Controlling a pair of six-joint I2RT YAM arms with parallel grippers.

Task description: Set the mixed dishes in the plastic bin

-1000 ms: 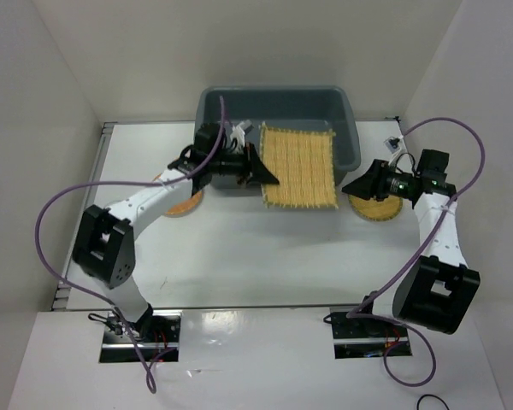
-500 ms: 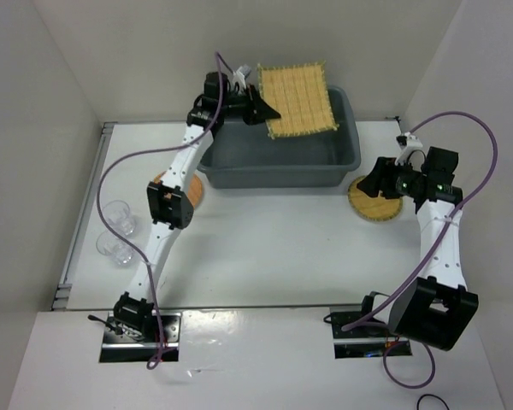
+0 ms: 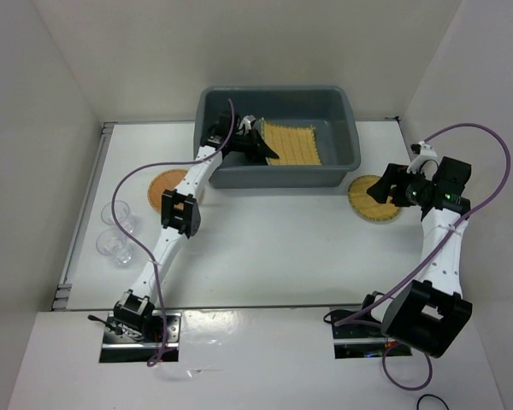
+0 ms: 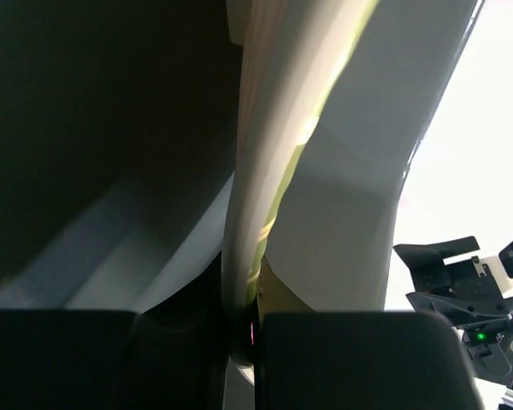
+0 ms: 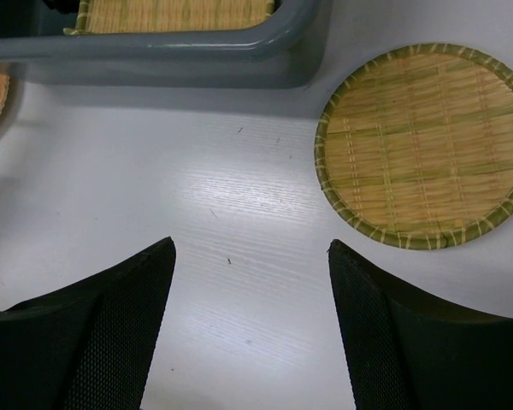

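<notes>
Plastic bin: a dark grey tub with a flared rim, standing at the far middle of the tabletop.
Inside the bin: only the square yellow bamboo mat, in the near half towards the front wall. Whether it lies flat on the bin floor cannot be told.
Left tool: reaches over the bin's left side and is clamped on the mat's left edge. The left wrist view shows the mat edge-on between the closed fingers.
Right tool: jaws spread wide with nothing between them, over bare tabletop near the bin's right corner.
Round yellow woven mat: outside the bin, flat on the tabletop just right of its near right corner.
Orange-brown disc: on the tabletop left of the bin, partly behind the left arm.
Glass cups: two, upright, side by side at the tabletop's left edge, well apart from the bin.
</notes>
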